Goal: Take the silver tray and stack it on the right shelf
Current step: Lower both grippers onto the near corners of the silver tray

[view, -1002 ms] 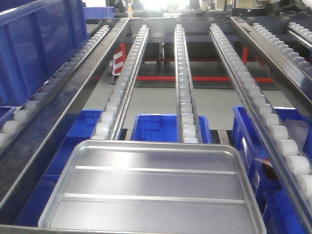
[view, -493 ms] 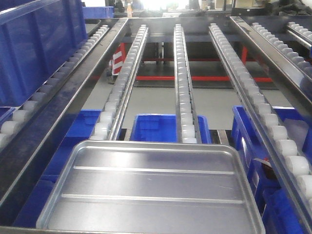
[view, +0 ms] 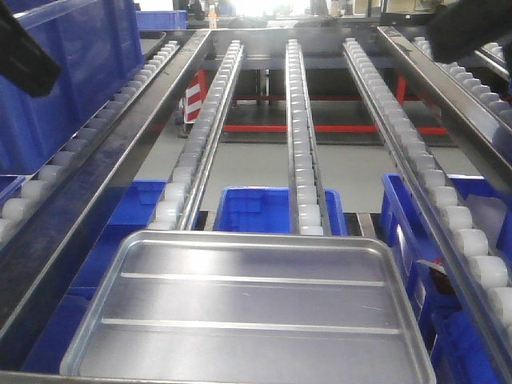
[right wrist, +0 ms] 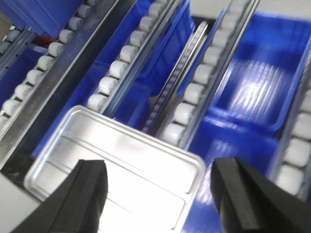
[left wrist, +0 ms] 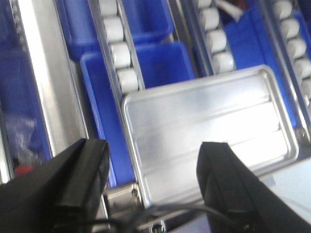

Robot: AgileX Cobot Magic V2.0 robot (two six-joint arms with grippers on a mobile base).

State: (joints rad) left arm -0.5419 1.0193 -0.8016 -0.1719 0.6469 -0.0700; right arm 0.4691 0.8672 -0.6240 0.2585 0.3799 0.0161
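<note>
Since both claws are spread wide, neither one holds a thing. The left claw (left wrist: 153,148) has two black fingers (left wrist: 82,179) set far apart. Through the gap its camera looks down on the silver tray (left wrist: 209,126). The right claw (right wrist: 160,167) is just as wide, and the same tray (right wrist: 121,160) shows between its black fingers (right wrist: 238,199). Neither claw touches the tray. In the front view the arms show only as dark shapes high in the top corners. The left arm (view: 24,52) and the right arm (view: 472,28) are both well apart from the tray.

The silver tray (view: 248,312) lies flat at the near end of the middle shelf (view: 300,144). It is shiny, with round corners, a raised rim and two long lines across its floor. It covers the near ends of two white roller tracks (view: 200,144). A third track (view: 428,184) runs along its right side. All the tracks run straight back, away from the tray.

Under the shelf sit blue bins (view: 256,210), which show through the gaps between the tracks. Farther back the grey floor (view: 256,168) shows through the same gaps. A big blue box (view: 72,80) stands on the rollers off to the left, well apart from the tray.
</note>
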